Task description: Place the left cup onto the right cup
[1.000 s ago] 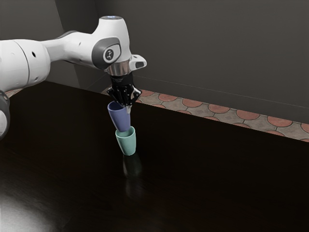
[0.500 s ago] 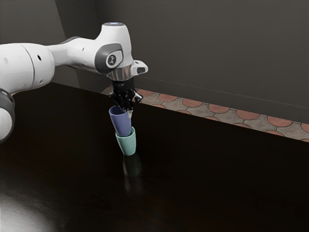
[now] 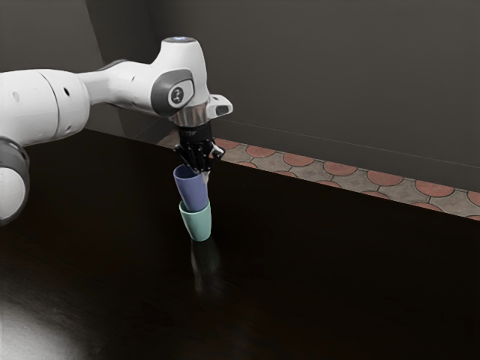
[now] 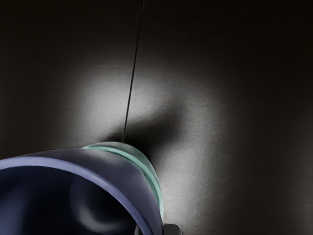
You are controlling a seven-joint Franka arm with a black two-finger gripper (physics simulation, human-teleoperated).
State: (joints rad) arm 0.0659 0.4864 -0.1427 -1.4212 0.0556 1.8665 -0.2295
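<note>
The black two-finger gripper [image 3: 198, 166] is clenched on the rim of a blue-violet plastic cup [image 3: 192, 192], whose base sits, slightly tilted, inside a mint-green plastic cup [image 3: 197, 223]. The green cup stands upright on the dark glossy worktop [image 3: 315, 285], nearer its far edge. From the wrist, the green rim [image 4: 142, 164] curves just outside the blue wall [image 4: 73, 196].

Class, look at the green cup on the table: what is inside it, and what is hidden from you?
The blue cup sits nested in the green cup, its upper part showing, with the hand gripping its rim. Its base and the green cup's interior are covered.
</note>
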